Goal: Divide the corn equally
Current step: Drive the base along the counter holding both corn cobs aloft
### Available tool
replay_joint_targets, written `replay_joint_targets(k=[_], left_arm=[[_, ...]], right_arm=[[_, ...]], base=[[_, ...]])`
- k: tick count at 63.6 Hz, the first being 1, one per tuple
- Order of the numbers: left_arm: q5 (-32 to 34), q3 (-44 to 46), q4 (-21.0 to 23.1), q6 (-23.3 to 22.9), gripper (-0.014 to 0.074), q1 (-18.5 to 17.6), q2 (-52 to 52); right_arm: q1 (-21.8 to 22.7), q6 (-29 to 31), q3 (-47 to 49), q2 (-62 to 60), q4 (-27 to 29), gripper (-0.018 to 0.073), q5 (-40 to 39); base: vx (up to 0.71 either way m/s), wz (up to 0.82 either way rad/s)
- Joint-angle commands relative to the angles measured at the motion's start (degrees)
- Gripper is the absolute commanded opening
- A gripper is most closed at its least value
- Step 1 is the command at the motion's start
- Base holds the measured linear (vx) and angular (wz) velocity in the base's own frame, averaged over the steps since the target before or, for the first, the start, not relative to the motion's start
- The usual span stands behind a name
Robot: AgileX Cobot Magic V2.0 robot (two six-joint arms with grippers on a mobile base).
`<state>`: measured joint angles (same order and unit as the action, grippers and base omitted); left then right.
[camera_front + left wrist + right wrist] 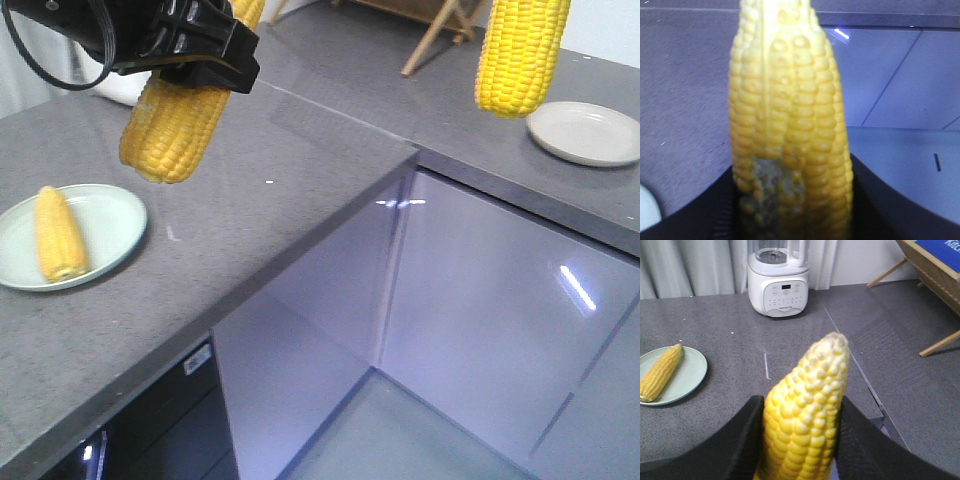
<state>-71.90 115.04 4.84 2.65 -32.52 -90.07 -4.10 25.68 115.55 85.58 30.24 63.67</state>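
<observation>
The left gripper (205,45) hangs high over the gray counter (300,150). Its black jaws are squeezed tight on a yellow corn cob (172,125), which points down and tilts a little. The right gripper (801,415) is clamped on a second corn cob (522,55) in the same way, with one black finger (740,435) on each side of it. That cob hangs in the air near a white plate (585,132) but does not touch it. A third corn cob (57,235) lies flat on a green plate (120,215) at the left side of the counter. A white blender (779,282) stands at the back, well away from the green plate.
</observation>
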Motion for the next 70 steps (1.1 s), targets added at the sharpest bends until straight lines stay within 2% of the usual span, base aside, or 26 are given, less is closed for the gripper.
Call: replay_joint_targets(k=[1,70], left_arm=[[3.06,1.79,0.50,-0.18,-0.0006,-0.16,2.23],[3.06,1.79,0.50,-0.18,-0.0006,-0.16,2.23]], right_arm=[[0.24,0.09,1.44,-1.93,1.55,-0.0001,-3.80],[0.24,0.09,1.44,-1.93,1.49,-0.0001,-3.81]], base=[[-0.04,-0.44],[-0.07,-0.43]])
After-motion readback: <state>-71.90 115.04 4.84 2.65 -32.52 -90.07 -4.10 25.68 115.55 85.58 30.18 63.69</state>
